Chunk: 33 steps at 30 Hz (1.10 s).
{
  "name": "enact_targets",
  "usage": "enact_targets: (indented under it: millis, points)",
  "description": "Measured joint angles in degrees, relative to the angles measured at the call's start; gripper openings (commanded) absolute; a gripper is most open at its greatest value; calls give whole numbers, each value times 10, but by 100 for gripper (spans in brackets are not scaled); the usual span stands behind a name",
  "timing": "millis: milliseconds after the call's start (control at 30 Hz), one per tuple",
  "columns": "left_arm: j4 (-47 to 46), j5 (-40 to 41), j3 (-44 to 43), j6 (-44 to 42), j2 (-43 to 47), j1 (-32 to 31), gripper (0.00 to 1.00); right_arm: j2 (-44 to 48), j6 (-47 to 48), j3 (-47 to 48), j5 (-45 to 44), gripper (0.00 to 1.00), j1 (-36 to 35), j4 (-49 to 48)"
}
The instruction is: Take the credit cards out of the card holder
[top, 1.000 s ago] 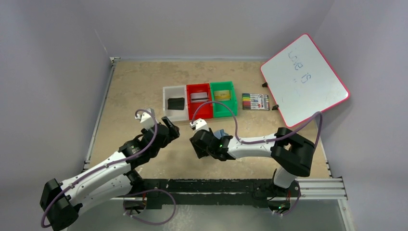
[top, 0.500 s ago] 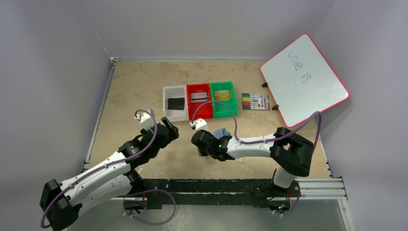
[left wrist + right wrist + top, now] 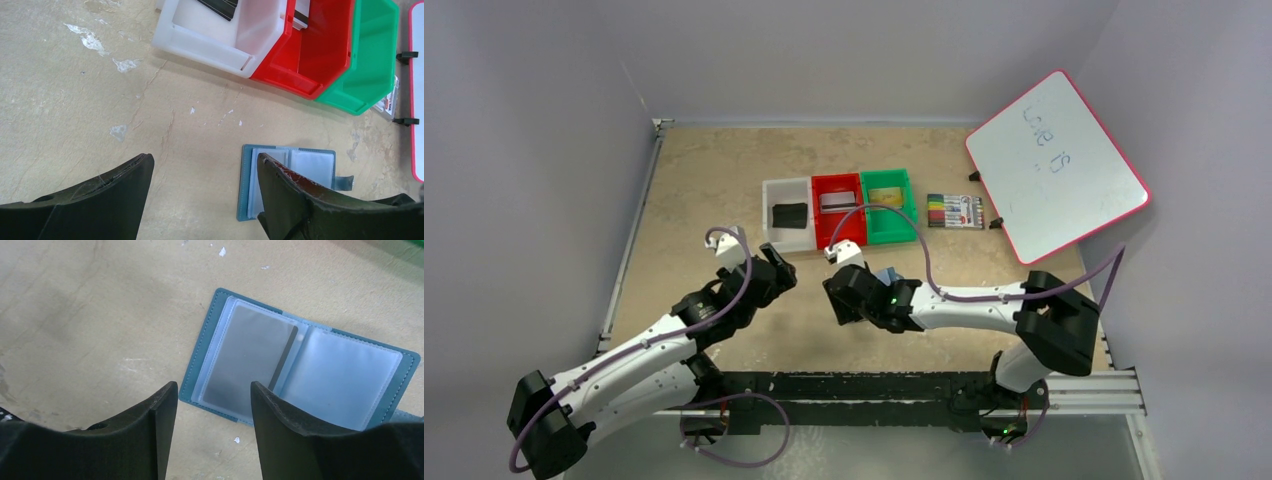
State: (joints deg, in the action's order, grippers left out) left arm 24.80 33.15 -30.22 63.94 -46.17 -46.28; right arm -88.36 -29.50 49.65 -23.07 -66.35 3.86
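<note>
1. The card holder (image 3: 300, 367) lay opened flat on the table (image 3: 75, 100), pockets upward, which exposed its contents.
2. One grey card (image 3: 247, 357) sat inside a clear pocket; the facing pocket appeared empty.
3. The right gripper (image 3: 212, 387) hovered over the carded side, fingers moderately apart and holding nothing, probably aligned for extraction.
4. The left gripper (image 3: 204, 159) hovered beside the holder, wide open and empty, likely ready to steady it.
5. A black card (image 3: 790, 214) lay in the white bin (image 3: 200, 47), evidently deposited there.
</note>
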Motion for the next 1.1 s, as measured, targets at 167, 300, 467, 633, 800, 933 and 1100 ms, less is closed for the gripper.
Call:
enact_targets:
  millis: [167, 300, 467, 633, 800, 933, 1100]
  points:
    - [-3, -4, 0, 0, -4, 0, 76, -29, 4, 0, 0, 58, 0, 7]
    - [-3, -4, 0, 0, -4, 0, 76, -63, 12, 3, -5, 55, 0, 16]
    - [-3, -4, 0, 0, -2, 0, 76, -65, 16, 7, -3, 39, 0, 14]
    - [-3, -4, 0, 0, -1, 0, 76, -65, 15, 7, 1, 30, 4, 3]
    - [-3, -6, 0, 0, -3, 0, 76, -56, 14, -4, 9, 46, 19, -10]
    - [-3, -8, 0, 0, -5, 0, 76, -36, 15, -8, 19, 56, 23, -4]
    - [-4, -10, 0, 0, -7, 0, 76, 13, 18, -8, 14, 58, 26, 5]
